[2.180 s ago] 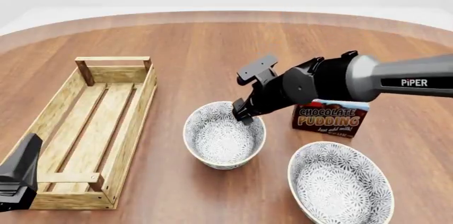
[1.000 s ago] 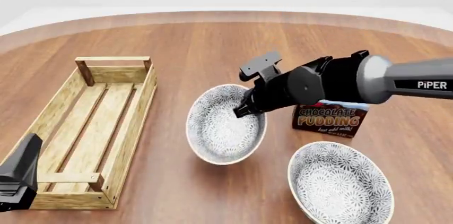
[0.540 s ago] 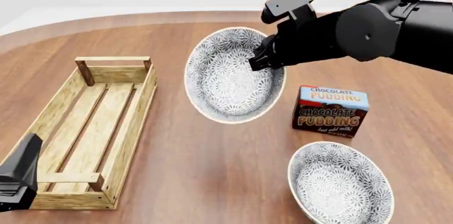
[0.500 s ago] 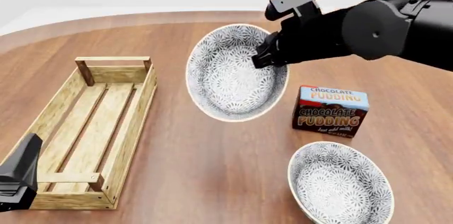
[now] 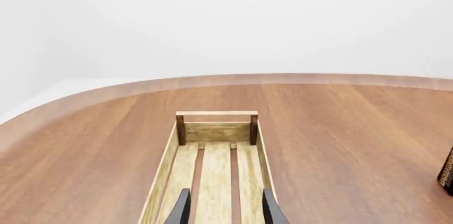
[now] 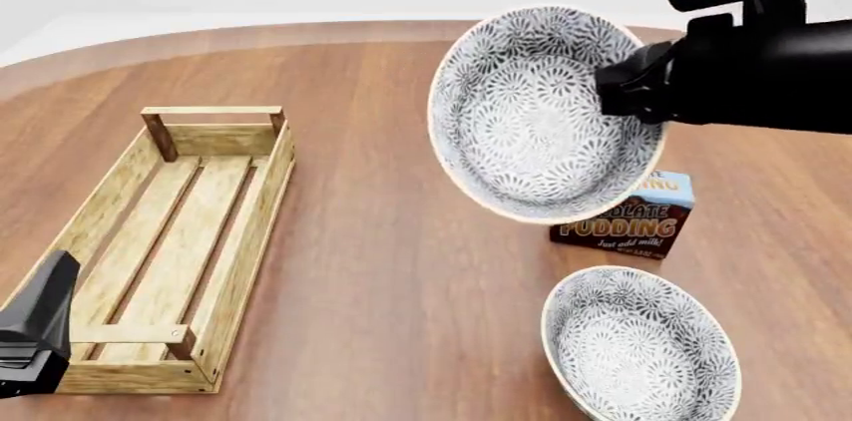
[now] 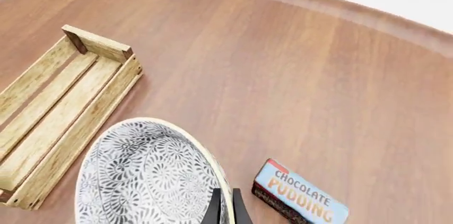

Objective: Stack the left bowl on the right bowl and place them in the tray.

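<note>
My right gripper is shut on the rim of the left bowl, a white bowl with a grey floral pattern, and holds it tilted high above the table. In the right wrist view the bowl fills the near part and the fingers pinch its rim. The right bowl, its twin, sits on the table at the front right. The light-wood tray lies at the left; it also shows in the left wrist view. My left gripper is open and empty over the tray's near end.
A chocolate pudding box stands behind the right bowl, partly hidden by the lifted bowl; it also shows in the right wrist view. The round wooden table stretches back to a curved far edge.
My right gripper has lifted the left bowl off the table, raised it high and carried it to the right, tilting it. The left arm, tray and right bowl have not moved.
</note>
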You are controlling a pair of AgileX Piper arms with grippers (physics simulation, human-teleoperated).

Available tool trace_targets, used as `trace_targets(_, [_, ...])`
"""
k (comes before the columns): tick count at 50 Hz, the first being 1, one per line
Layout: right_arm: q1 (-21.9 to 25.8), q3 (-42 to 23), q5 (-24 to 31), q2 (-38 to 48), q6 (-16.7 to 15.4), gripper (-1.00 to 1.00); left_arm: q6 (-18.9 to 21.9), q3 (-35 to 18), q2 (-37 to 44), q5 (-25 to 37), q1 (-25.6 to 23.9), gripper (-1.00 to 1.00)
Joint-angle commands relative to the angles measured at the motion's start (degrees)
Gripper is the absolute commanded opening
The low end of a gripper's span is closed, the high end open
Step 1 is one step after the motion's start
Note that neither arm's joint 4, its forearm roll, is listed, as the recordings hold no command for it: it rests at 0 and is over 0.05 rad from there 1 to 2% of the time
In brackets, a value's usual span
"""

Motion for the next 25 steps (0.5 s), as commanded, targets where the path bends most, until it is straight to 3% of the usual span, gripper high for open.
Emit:
trace_targets(1, [-3.49, 8.36, -0.26, -10.42, 5.18, -1.00, 0.00, 0.00, 0.00, 0.00, 0.00, 1.00])
trace_targets(25, [-8.71, 22.73, -0.59, -24.12, 11.41, -1.00, 0.00, 0.00, 0.00, 0.00, 0.00, 1.00])
